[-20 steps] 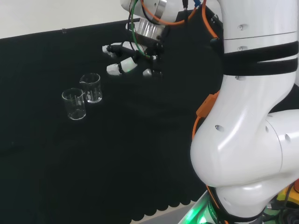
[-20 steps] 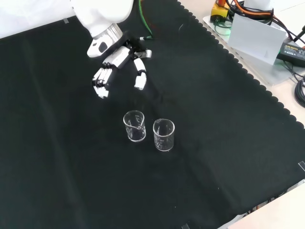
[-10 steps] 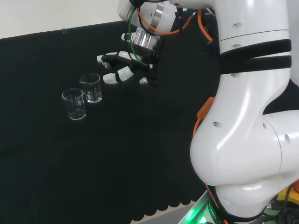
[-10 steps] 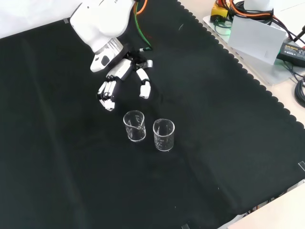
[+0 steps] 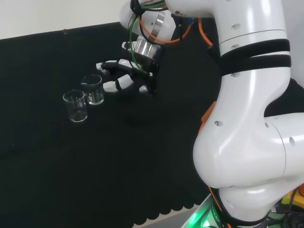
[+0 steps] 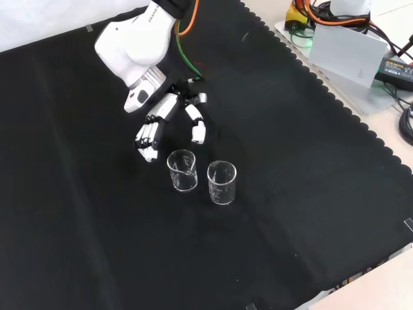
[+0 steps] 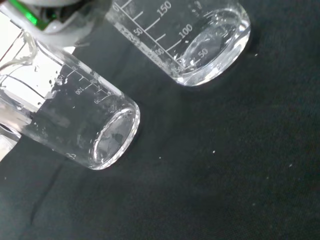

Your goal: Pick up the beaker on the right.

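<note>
Black-and-white hand (image 6: 169,110) nearer the two beakers (image 6: 182,170) than before, fingers (image 6: 148,134) spread, empty.

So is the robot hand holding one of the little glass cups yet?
No. The hand holds nothing; its open fingers hover just short of the nearer beaker.

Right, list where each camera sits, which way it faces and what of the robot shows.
Head view: behind and above the base, looking over the white arm links at the black cloth; robot hand beside two clear glass beakers.
Front view: opposite the arm, looking down; robot hand enters from the top.
Wrist view: at the wrist, close on both beakers.
Shared: all three see both beakers.
</note>
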`<state>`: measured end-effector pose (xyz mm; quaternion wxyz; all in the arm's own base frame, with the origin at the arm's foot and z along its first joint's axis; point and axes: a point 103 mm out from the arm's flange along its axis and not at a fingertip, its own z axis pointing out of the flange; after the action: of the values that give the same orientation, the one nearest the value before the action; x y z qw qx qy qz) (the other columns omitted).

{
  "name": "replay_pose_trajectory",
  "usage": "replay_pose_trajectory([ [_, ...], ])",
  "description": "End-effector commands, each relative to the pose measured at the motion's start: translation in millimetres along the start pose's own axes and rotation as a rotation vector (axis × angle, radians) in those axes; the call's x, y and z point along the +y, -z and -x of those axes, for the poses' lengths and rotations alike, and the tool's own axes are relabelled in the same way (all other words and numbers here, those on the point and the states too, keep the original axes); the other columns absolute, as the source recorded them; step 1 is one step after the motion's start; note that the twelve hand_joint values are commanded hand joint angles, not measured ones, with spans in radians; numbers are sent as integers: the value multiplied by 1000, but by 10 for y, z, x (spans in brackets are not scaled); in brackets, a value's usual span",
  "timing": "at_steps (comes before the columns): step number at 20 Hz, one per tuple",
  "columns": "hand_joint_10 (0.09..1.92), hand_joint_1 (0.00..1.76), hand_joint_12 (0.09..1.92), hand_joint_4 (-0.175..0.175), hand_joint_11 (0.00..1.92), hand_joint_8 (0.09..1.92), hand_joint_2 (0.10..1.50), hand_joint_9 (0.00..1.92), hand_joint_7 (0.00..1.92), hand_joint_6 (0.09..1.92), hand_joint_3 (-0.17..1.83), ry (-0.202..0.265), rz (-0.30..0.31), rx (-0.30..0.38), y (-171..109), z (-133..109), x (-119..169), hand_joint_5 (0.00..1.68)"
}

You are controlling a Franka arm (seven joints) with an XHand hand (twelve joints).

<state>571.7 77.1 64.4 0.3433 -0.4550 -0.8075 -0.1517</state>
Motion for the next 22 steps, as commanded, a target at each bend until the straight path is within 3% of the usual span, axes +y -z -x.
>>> replay_pose_trajectory([
  [1,696,800,1159,-88,0,636,483,210,90,87,673,33,29,34,-77,-16,90,253],
  [15,705,812,1224,-93,0,657,481,293,162,87,665,56,52,76,-248,-48,203,295],
  [22,706,818,1233,-91,0,671,483,319,207,87,665,60,35,93,-320,-25,295,322],
])
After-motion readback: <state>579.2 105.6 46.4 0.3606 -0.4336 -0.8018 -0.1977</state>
